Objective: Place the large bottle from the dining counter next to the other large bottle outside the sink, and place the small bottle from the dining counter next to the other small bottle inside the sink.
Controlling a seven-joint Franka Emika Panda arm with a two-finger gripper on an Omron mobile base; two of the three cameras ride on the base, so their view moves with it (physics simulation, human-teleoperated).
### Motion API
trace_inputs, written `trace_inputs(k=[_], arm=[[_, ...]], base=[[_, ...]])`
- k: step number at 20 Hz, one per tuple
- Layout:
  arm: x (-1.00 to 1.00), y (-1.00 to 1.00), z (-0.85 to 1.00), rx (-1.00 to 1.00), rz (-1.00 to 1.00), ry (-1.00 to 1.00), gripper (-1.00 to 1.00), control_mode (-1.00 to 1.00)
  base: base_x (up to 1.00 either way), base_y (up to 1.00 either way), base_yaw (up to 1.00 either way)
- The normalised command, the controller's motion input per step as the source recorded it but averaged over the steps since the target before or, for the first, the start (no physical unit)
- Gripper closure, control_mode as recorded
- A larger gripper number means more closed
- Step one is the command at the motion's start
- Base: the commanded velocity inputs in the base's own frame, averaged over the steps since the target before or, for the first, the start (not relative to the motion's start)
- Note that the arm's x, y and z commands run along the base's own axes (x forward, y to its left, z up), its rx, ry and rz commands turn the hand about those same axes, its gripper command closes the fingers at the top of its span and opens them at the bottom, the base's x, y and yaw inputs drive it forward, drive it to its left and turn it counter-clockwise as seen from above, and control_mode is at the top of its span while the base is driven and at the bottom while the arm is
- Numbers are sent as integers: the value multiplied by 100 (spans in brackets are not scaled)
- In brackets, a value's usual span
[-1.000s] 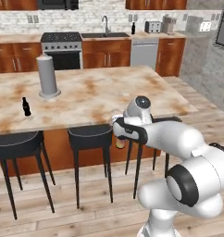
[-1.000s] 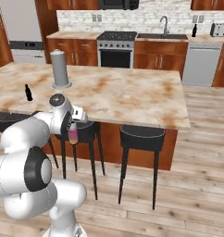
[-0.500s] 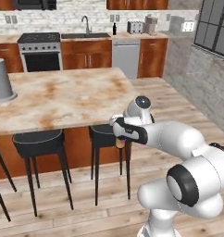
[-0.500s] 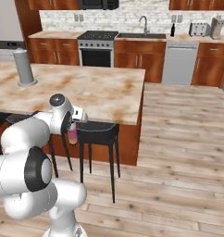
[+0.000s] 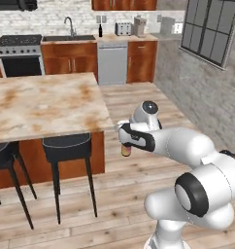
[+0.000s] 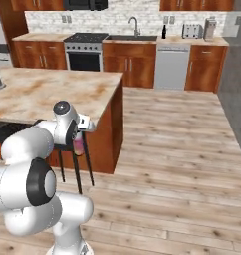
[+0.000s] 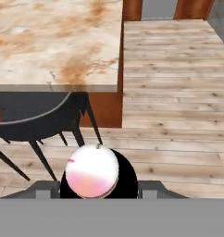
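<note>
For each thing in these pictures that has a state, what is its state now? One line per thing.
gripper: shut on the small bottle, beside the dining counter.
small bottle: held upright, off the counter, above the floor.
other large bottle: standing upright on the far counter, right of the sink.
sink: tap upright; whether water runs cannot be told.
dining counter: bare but for a tall grey container in the part shown.

text: none legible | labels: the other large bottle (image 6: 164,32) by the sink is too small to make out any lettering | signs/numbers: none readable
</note>
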Motion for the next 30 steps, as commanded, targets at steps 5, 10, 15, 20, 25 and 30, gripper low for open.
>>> trace_inputs(k=[5, 10, 15, 20, 25, 30], arm=[[0, 0, 0, 0, 0, 0, 100, 100], [0, 0, 0, 0, 0, 0, 100, 100], [0, 0, 0, 0, 0, 0, 100, 100], [0, 0, 0, 0, 0, 0, 100, 100], [0, 0, 0, 0, 0, 0, 100, 100], [0, 0, 0, 0, 0, 0, 100, 100]], base=[[6, -89, -1], [60, -62, -4], [90, -39, -6], [97, -24, -6], [98, -2, -5], [99, 0, -5]])
